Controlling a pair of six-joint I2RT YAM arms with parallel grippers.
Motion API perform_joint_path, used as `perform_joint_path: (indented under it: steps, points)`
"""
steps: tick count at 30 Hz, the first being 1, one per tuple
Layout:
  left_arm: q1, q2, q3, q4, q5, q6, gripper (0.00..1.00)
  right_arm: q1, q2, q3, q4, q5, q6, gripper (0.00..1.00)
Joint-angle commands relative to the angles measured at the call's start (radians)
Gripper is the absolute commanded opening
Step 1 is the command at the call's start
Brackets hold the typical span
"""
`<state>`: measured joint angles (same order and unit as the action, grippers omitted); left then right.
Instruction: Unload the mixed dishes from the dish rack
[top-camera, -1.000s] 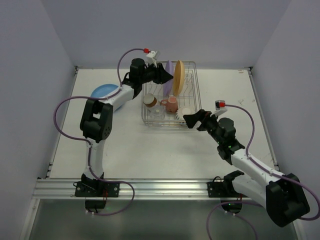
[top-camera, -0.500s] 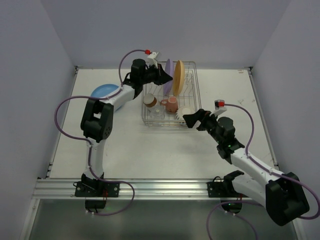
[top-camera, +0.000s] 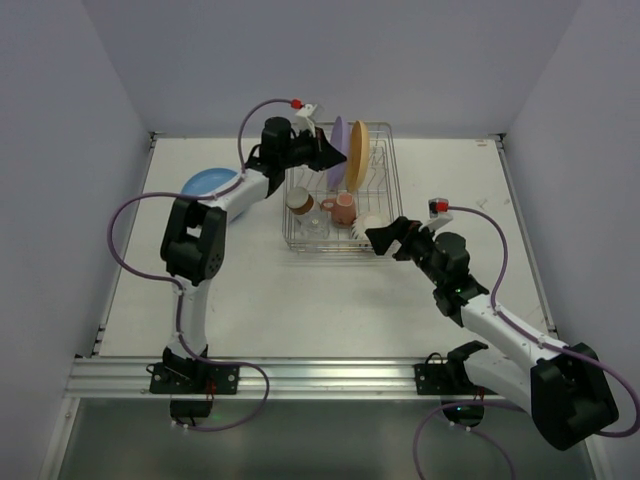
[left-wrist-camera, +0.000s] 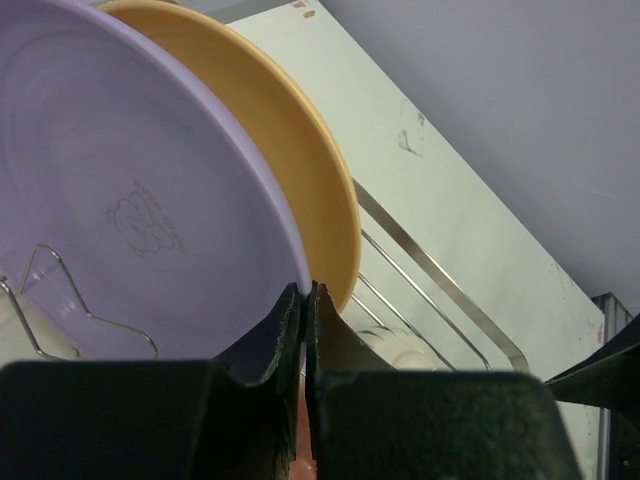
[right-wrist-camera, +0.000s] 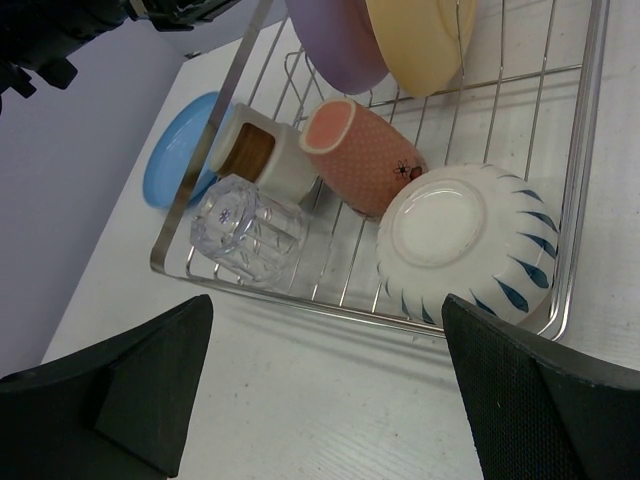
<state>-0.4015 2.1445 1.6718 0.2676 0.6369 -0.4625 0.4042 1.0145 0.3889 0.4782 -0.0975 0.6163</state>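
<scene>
The left gripper (left-wrist-camera: 303, 310) pinches the purple plate (left-wrist-camera: 130, 200) in the dish rack (right-wrist-camera: 590, 100) by the counter's far edge. The right gripper (top-camera: 383, 240) is spread wide near the white bowl (right-wrist-camera: 465, 245).

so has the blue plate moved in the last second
No. In the top view the blue plate lies flat on the table at the same spot, left of the dish rack, which has not shifted either.

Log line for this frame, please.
left gripper: shut on purple plate rim, in rack | right gripper: open, hovering near white bowl | blue plate: on table beside rack
</scene>
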Motion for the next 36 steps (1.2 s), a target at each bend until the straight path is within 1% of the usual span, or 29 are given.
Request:
perform_joint_path:
  steps: [1,3,8,14,20,21,22,23,24,25,26,27,28,29,30,32,33,34,35,36]
  points:
    - [0.007,-0.11,0.017,0.084,0.098,-0.059,0.0,0.004,0.009,0.042,0.016,-0.001,-0.016,0.99]
    - [0.013,-0.133,0.013,0.104,0.112,-0.086,0.0,0.004,0.01,0.042,0.016,-0.002,-0.016,0.99]
    - [0.026,-0.208,-0.012,0.111,0.121,-0.102,0.0,0.002,0.015,0.045,0.014,-0.004,-0.015,0.99]
    - [0.039,-0.299,-0.066,0.177,0.147,-0.151,0.0,0.004,0.015,0.047,0.013,-0.004,-0.016,0.99]
    - [0.043,-0.385,-0.106,0.19,0.144,-0.163,0.0,0.004,0.015,0.047,0.011,-0.004,-0.02,0.99]
    - [0.044,-0.394,-0.109,0.174,0.121,-0.154,0.0,0.004,0.015,0.047,0.011,-0.004,-0.02,0.99]
    - [0.043,-0.414,-0.107,0.139,0.094,-0.106,0.0,0.004,0.016,0.047,0.013,-0.004,-0.018,0.99]
    - [0.043,-0.422,-0.103,0.064,0.063,-0.076,0.0,0.002,0.018,0.048,0.013,-0.004,-0.018,0.99]
    - [0.043,-0.437,-0.106,0.038,0.003,-0.052,0.0,0.002,0.018,0.048,0.013,-0.004,-0.02,0.99]
    - [0.043,-0.443,-0.109,0.012,-0.026,-0.001,0.0,0.004,0.019,0.05,0.013,-0.004,-0.02,0.99]
    - [0.043,-0.448,-0.107,-0.046,-0.057,0.025,0.0,0.004,0.025,0.053,0.013,-0.008,-0.021,0.99]
    - [0.043,-0.449,-0.1,-0.074,-0.116,0.047,0.0,0.004,0.029,0.056,0.011,-0.008,-0.02,0.99]
    - [0.043,-0.455,-0.099,-0.097,-0.144,0.086,0.0,0.004,0.03,0.057,0.004,-0.007,-0.021,0.99]
    - [0.043,-0.459,-0.098,-0.138,-0.17,0.106,0.0,0.004,0.033,0.061,0.0,-0.005,-0.021,0.99]
    - [0.043,-0.46,-0.092,-0.162,-0.234,0.122,0.0,0.002,0.033,0.062,-0.003,-0.004,-0.02,0.99]
    - [0.043,-0.46,-0.083,-0.227,-0.298,0.172,0.0,0.004,0.032,0.062,-0.003,-0.002,-0.023,0.99]
    - [0.044,-0.459,-0.072,-0.249,-0.36,0.188,0.0,0.002,0.03,0.062,-0.003,0.001,-0.023,0.99]
    - [0.044,-0.456,-0.067,-0.293,-0.391,0.218,0.0,0.002,0.03,0.062,-0.004,0.001,-0.023,0.99]
    - [0.044,-0.454,-0.061,-0.321,-0.449,0.232,0.0,0.004,0.029,0.061,-0.004,0.002,-0.023,0.99]
    - [0.046,-0.451,-0.06,-0.335,-0.476,0.243,0.0,0.004,0.029,0.062,-0.004,0.002,-0.023,0.99]
